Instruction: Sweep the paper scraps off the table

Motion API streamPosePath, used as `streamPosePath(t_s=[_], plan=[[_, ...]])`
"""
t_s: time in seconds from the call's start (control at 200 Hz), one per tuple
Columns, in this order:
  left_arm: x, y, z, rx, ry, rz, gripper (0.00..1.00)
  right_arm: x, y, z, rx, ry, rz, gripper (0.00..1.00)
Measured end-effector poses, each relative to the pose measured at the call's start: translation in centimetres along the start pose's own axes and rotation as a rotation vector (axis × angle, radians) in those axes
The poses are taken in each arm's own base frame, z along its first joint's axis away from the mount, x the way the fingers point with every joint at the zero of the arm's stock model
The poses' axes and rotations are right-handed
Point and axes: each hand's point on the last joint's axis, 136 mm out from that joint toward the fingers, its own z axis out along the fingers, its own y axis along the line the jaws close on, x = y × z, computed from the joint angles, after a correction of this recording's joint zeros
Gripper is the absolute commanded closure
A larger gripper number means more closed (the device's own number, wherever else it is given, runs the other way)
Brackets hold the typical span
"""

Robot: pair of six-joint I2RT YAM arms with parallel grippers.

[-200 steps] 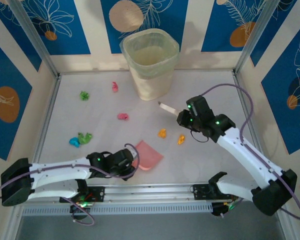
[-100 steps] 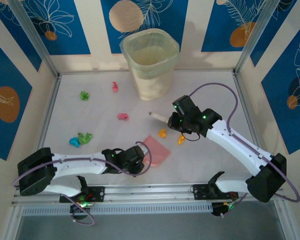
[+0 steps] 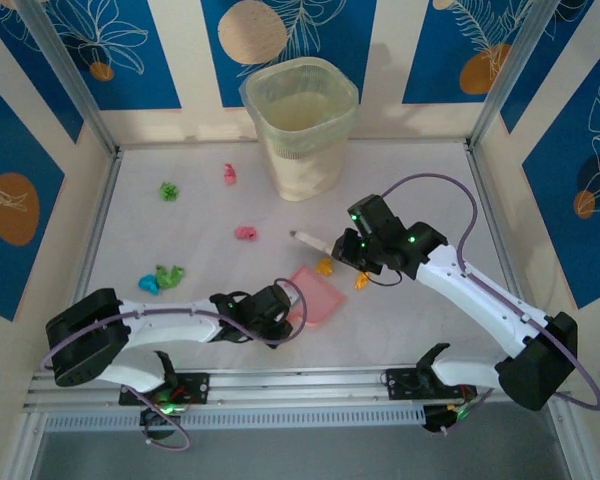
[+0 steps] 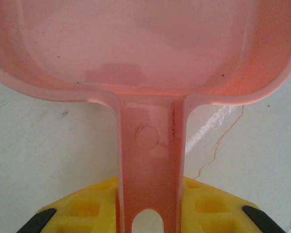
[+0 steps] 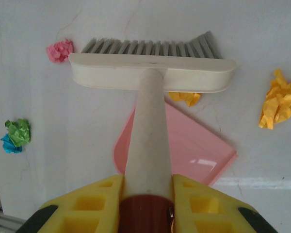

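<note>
1. step in hand: judged the first sweep; the paper scraps point(image 3: 245, 233) all lie on the table point(image 3: 180, 230), none seen inside the dustpan point(image 3: 318, 296).
2. right tool: the brush point(image 5: 150, 73) is held by its handle, the right gripper point(image 5: 148, 194) closed firmly around it; the head is set just beyond the orange scrap point(image 5: 185, 97), which sits between head and pan.
3. left tool: the left gripper point(image 4: 148, 206) is clamped on the dustpan handle; the pan is rested on the table, mouth turned toward the brush.
4. other scraps: yellow-orange scrap point(image 5: 279, 104) just beside the pan; pink scrap point(image 5: 59, 50) near one end of the brush head; near green scrap point(image 5: 18, 131) touching cyan scrap point(image 5: 8, 144), well apart from the pan; far green scrap point(image 3: 168, 190) and red scrap point(image 3: 230, 174) near the bin point(image 3: 300, 140).
5. next move, as judged: a short draw of the brush toward the pan is called for, so the orange scrap is carried over the lip; the pan must be kept flat, lest the wad be pushed beneath.
6. not made out: whether bristles touch the table cannot be told; the orange scrap is partly covered by the brush head; the pan's lip is cut off in the left wrist view.
</note>
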Motion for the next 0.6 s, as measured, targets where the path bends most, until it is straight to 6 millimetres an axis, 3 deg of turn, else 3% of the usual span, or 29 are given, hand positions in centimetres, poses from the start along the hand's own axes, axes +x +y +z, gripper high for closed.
streamPosePath(t_s=[0.195, 0.375, 0.6], plan=[[-0.3, 0.0, -0.1, 0.018, 0.024, -0.023, 1.0, 1.7, -0.6, -0.2, -0.013, 0.026, 0.003, 1.0], [0.2, -0.1, -0.7, 0.029, 0.046, -0.042, 1.0, 1.4, -0.5, -1.0, -0.029, 0.001, 0.006, 1.0], [1.8, -0.2, -2.9, 0.053, 0.099, -0.089, 1.0, 1.0, -0.7, -1.0, -0.014, -0.021, 0.005, 1.0]])
